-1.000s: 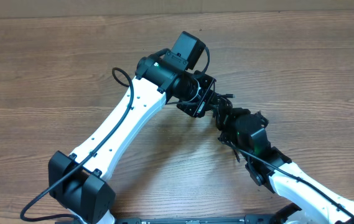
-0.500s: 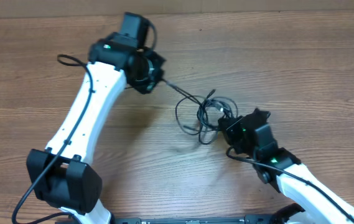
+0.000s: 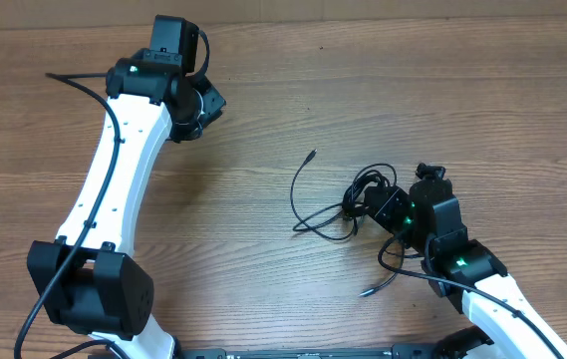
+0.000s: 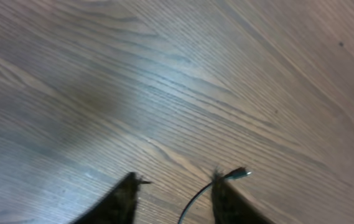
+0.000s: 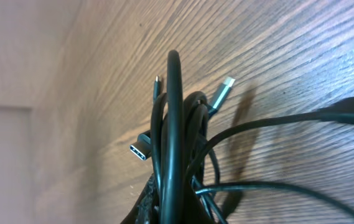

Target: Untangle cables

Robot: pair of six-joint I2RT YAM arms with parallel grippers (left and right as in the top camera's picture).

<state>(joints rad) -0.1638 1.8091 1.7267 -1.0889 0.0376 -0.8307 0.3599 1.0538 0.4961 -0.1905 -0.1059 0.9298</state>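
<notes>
Three limp, light cables bunched toward the counter's right edge.
Right gripper pinches them; left gripper spread, empty; best hold looks to be the free plug.

Black cables, brown woodgrain table

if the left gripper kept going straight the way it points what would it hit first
Probably the bare table. The left gripper is open and points at wood; a cable plug shows close beside it, depth unclear.
</notes>
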